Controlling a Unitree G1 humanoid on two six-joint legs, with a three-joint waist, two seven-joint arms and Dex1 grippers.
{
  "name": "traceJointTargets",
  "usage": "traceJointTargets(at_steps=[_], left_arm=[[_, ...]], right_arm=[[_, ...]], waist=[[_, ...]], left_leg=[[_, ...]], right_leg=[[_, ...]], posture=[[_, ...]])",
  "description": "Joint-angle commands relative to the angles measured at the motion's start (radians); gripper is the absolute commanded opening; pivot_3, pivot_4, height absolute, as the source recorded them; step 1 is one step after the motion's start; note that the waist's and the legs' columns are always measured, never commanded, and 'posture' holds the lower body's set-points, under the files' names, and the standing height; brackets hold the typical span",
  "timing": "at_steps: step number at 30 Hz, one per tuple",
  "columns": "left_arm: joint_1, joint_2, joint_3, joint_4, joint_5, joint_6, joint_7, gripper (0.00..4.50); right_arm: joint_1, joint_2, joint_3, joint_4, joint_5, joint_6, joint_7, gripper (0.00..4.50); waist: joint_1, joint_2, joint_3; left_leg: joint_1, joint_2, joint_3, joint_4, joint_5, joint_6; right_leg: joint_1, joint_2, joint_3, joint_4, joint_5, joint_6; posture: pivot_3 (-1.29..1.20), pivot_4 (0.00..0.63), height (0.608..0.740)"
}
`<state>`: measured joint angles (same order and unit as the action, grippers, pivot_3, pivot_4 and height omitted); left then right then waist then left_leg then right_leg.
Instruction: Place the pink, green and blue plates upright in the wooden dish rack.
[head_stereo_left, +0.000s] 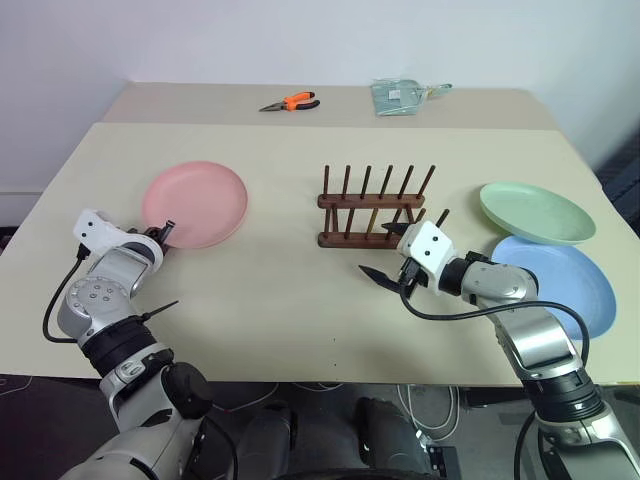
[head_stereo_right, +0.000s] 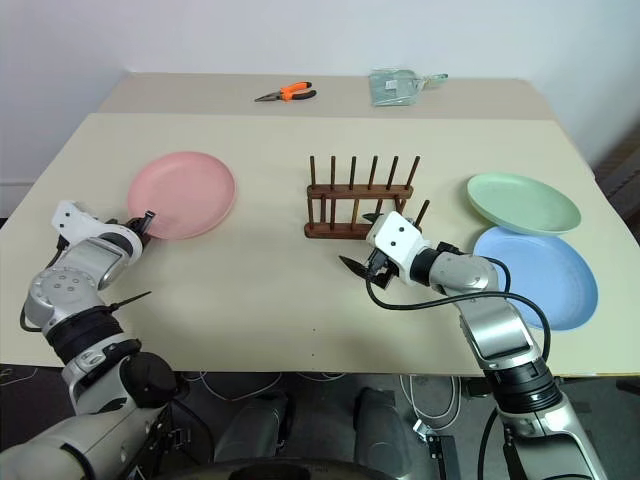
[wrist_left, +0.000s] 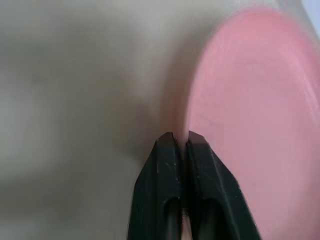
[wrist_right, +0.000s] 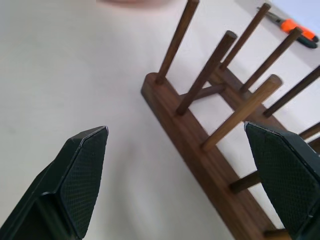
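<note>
A pale tabletop (head_stereo_left: 280, 300) holds a small dark-brown wooden dish rack (head_stereo_left: 372, 208) with thin upright pegs at its centre, still empty. A round pale pink matte plate (head_stereo_left: 195, 203) lies flat to the rack's left. A pale mint green plate (head_stereo_left: 536, 211) and a light blue plate (head_stereo_left: 560, 283) lie flat to its right, the green rim overlapping the far edge of the blue one.

The step in hand appears to be picking up the pink plate. The left gripper (head_stereo_left: 166, 231) sits at that plate's near left rim, its two black fingers (wrist_left: 167, 165) pressed together with the rim between them. The next move likely calls for lifting the plate.

The right gripper (head_stereo_left: 392, 258) hovers just before the rack's near right end, jaws wide apart and holding nothing
</note>
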<state>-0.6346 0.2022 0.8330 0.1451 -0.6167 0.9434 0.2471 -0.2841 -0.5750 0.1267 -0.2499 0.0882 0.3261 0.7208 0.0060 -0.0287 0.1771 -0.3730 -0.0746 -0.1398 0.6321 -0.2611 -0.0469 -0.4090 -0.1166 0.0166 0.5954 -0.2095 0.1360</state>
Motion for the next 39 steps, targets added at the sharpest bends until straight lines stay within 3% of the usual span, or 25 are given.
traceJointTargets(at_steps=[1, 8, 14, 17, 23, 24, 26, 28, 31, 36, 39], left_arm=[[-0.025, 0.038, -0.208, -0.135, 0.017, -0.101, -0.172, 0.04], [-0.117, 0.042, -0.447, -0.272, 0.008, -0.137, -0.315, 0.04], [-0.191, -0.002, -0.582, -0.350, 0.002, -0.092, -0.302, 0.04], [-0.208, -0.034, -0.573, -0.363, -0.022, -0.073, -0.274, 0.00], [-0.195, -0.046, -0.558, -0.387, -0.046, -0.044, -0.254, 0.00], [-0.193, -0.053, -0.543, -0.385, -0.058, -0.044, -0.249, 0.33], [-0.201, -0.078, -0.501, -0.372, -0.090, -0.061, -0.234, 0.97], [-0.224, -0.109, -0.452, -0.363, -0.127, -0.097, -0.208, 1.95], [-0.258, -0.113, -0.376, -0.341, -0.153, -0.199, -0.200, 3.42], [-0.128, 0.086, -0.522, -0.304, 0.065, -0.321, -0.338, 3.42], [0.079, 0.267, -0.772, -0.378, 0.170, -0.394, -0.636, 3.42]], right_arm=[[-0.057, -0.018, -0.053, -0.114, 0.040, 0.030, 0.006, 4.50], [-0.269, -0.004, 0.066, -0.120, -0.137, -0.093, -0.038, 4.50], [-0.442, -0.001, 0.208, 0.117, -0.424, -0.298, -0.146, 4.50], [-0.464, 0.001, 0.224, 0.194, -0.496, -0.351, -0.190, 3.64], [-0.456, -0.002, 0.213, 0.219, -0.562, -0.397, -0.211, 0.56], [-0.454, -0.002, 0.209, 0.216, -0.567, -0.402, -0.213, 0.05], [-0.450, -0.001, 0.202, 0.210, -0.576, -0.415, -0.220, 0.00], [-0.443, 0.002, 0.190, 0.201, -0.570, -0.418, -0.223, 0.00], [-0.409, 0.043, 0.101, 0.161, -0.451, -0.360, -0.221, 0.00], [-0.334, 0.074, -0.096, 0.028, -0.109, -0.156, -0.099, 0.00], [-0.275, 0.064, -0.317, -0.095, 0.330, 0.176, 0.002, 0.00]], waist=[[0.004, 0.000, 0.001], [0.002, 0.000, 0.000], [-0.018, 0.000, 0.001], [-0.018, 0.000, 0.001], [-0.021, 0.000, 0.001], [-0.021, 0.000, 0.001], [-0.019, 0.000, 0.001], [-0.016, 0.000, 0.001], [-0.016, -0.001, 0.001], [-0.022, 0.000, 0.001], [-0.018, 0.001, 0.001]], left_leg=[[0.000, 0.000, 0.000, 0.000, 0.000, 0.000], [0.000, 0.000, 0.001, -0.001, 0.000, -0.001], [0.000, 0.000, 0.002, -0.001, 0.000, -0.001], [0.000, 0.000, 0.001, -0.002, 0.000, -0.001], [0.000, 0.000, 0.002, -0.002, 0.001, -0.001], [0.000, 0.000, 0.002, -0.002, 0.001, -0.001], [0.000, 0.000, 0.002, -0.001, 0.001, -0.001], [-0.001, 0.000, 0.001, -0.001, 0.001, -0.001], [-0.001, 0.000, 0.001, -0.001, 0.001, -0.001], [0.001, 0.000, 0.003, -0.002, 0.001, -0.001], [0.001, 0.001, 0.002, -0.003, 0.000, 0.000]], right_leg=[[0.000, 0.000, 0.000, 0.000, 0.000, 0.000], [0.000, 0.000, 0.000, -0.001, 0.000, -0.001], [-0.001, 0.000, 0.001, -0.001, 0.001, -0.001], [-0.001, 0.000, 0.001, -0.001, 0.000, -0.001], [-0.002, 0.001, 0.002, -0.001, 0.000, -0.001], [-0.002, 0.001, 0.002, -0.001, 0.000, -0.001], [-0.001, 0.001, 0.002, -0.001, 0.000, -0.001], [-0.001, 0.001, 0.002, -0.001, 0.000, -0.001], [-0.001, 0.001, 0.001, -0.001, 0.001, -0.001], [-0.001, 0.001, 0.003, -0.001, 0.001, -0.001], [0.000, 0.002, 0.003, -0.001, 0.001, -0.001]], posture=[[0.00, 0.150, 0.740], [0.00, 0.150, 0.740], [0.00, 0.150, 0.740], [0.00, 0.150, 0.740], [0.00, 0.150, 0.740], [0.00, 0.150, 0.740], [0.00, 0.150, 0.740], [0.00, 0.150, 0.740], [0.00, 0.150, 0.740], [0.00, 0.150, 0.740], [0.00, 0.150, 0.740]])
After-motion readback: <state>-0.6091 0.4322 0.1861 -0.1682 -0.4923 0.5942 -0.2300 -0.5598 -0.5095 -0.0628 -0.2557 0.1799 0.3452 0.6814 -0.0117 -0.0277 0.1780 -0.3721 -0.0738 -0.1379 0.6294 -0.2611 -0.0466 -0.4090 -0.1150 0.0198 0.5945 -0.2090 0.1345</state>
